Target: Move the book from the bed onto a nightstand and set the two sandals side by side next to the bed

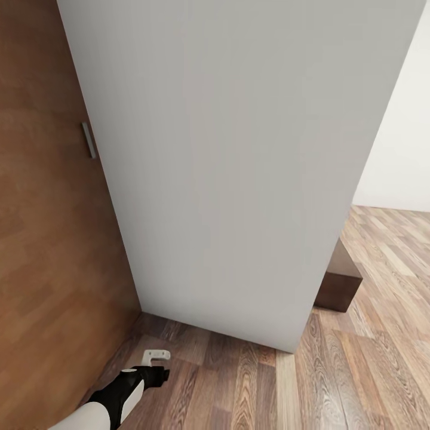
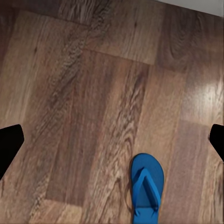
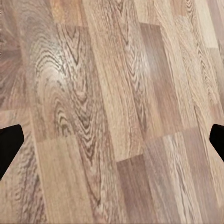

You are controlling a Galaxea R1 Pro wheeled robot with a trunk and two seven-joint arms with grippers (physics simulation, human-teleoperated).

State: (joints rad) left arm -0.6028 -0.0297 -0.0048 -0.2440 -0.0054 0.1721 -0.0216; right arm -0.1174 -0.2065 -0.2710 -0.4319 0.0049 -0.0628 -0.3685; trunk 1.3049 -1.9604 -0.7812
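Head view: facing a tall pale-grey panel [image 1: 239,167] at close range, taking up most of the scene. Standing hard against a brown wood surface [image 1: 48,251] on the left, carrying a small grey handle [image 1: 88,140]. Rolling over a wood-plank floor [image 1: 370,370], with a white wall [image 1: 406,149] far right and a low dark-brown block [image 1: 340,280] poking out behind the panel; impossible to tell whether part of the bed or other furniture.

Reaching low at the near left with the left arm [image 1: 119,397], the left fingers [image 1: 156,356] pointing down at the planks close to the panel's foot.

Left wrist view: hanging over the floor with the fingertips spread wide, gripping nothing. Looking down on one blue sandal [image 2: 146,186], lying flat, strap up, apart from both fingertips and off to one side of the line between them, partly cut off by the frame edge. Long axis running along the planks, roughly crosswise to the finger opening, so probably needing little wrist turn, mainly a shift over it and a descent.

Right wrist view: holding the right fingers [image 3: 10,144] equally wide and unladen over bare planks. Judging the left arm the nearer one for this sandal.
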